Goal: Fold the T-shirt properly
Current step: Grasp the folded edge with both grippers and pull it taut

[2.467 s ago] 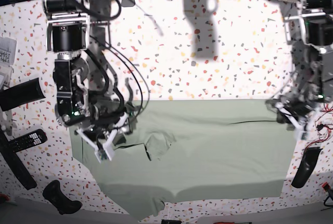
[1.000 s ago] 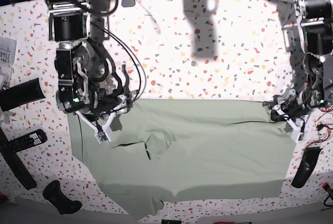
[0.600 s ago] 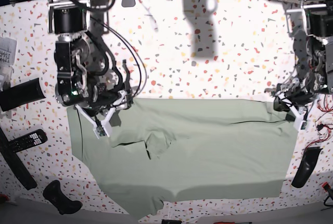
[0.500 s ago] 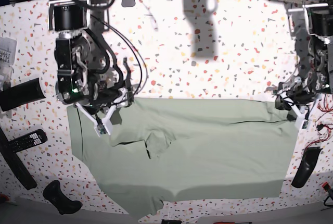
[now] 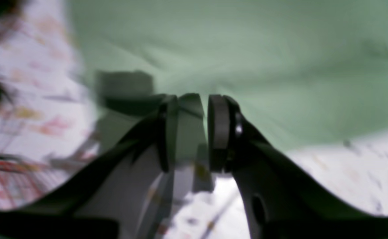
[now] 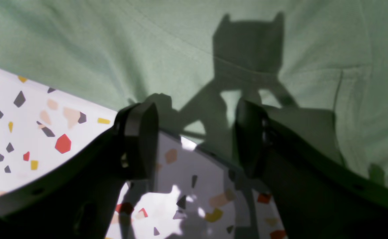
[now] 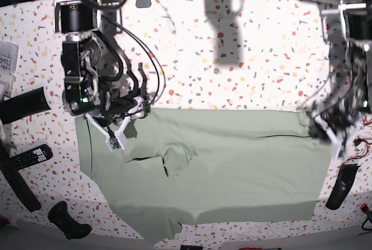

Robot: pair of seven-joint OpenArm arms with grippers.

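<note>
The pale sage-green T-shirt [image 7: 232, 168] lies spread flat across the near half of the speckled table, with a crumpled collar fold [image 7: 174, 160] left of its middle. My right gripper [image 7: 116, 136] hangs over the shirt's upper left corner. In the right wrist view it [image 6: 194, 113] is open and empty, just above the cloth's edge [image 6: 114, 39]. My left gripper [image 7: 326, 131] is at the shirt's right edge. In the blurred left wrist view it [image 5: 192, 103] is slightly open and empty, above the shirt [image 5: 247, 49].
A remote control [image 7: 29, 157], a black cylinder [image 7: 23, 103] and a black controller [image 7: 67, 220] lie left of the shirt. A black object [image 7: 340, 185] and red wires [image 7: 360, 139] are at the right edge. The bare speckled table [image 7: 232, 58] stretches behind the shirt.
My right gripper has moved over the shirt's left part toward its upper left corner. The shirt's left side lies as before. My left gripper has shifted slightly at the right edge.
</note>
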